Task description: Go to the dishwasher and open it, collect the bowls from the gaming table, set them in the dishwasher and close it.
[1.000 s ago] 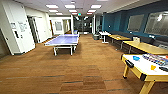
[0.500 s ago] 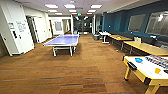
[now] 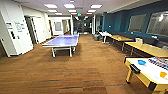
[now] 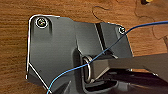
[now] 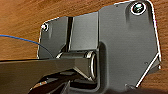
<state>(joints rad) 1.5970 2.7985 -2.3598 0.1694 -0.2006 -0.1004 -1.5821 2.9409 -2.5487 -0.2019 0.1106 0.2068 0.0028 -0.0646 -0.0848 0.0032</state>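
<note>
Here the robot is facing a long room with a wood floor [image 3: 82,72], and the gaming table [image 3: 140,75], the counter carrying the task's things, is sitting at the near right. The blue bowl [image 3: 141,62] is lying on its white top toward the far end, and the yellow bowl [image 3: 163,74] is resting nearer, well apart from it; both are lying loose, seemingly waiting for collection. A ping-pong table [image 3: 62,41] is standing farther off, left of centre. Both wrist cameras are looking down at the floor, so whether either claw is open, closed or holding anything cannot be told.
</note>
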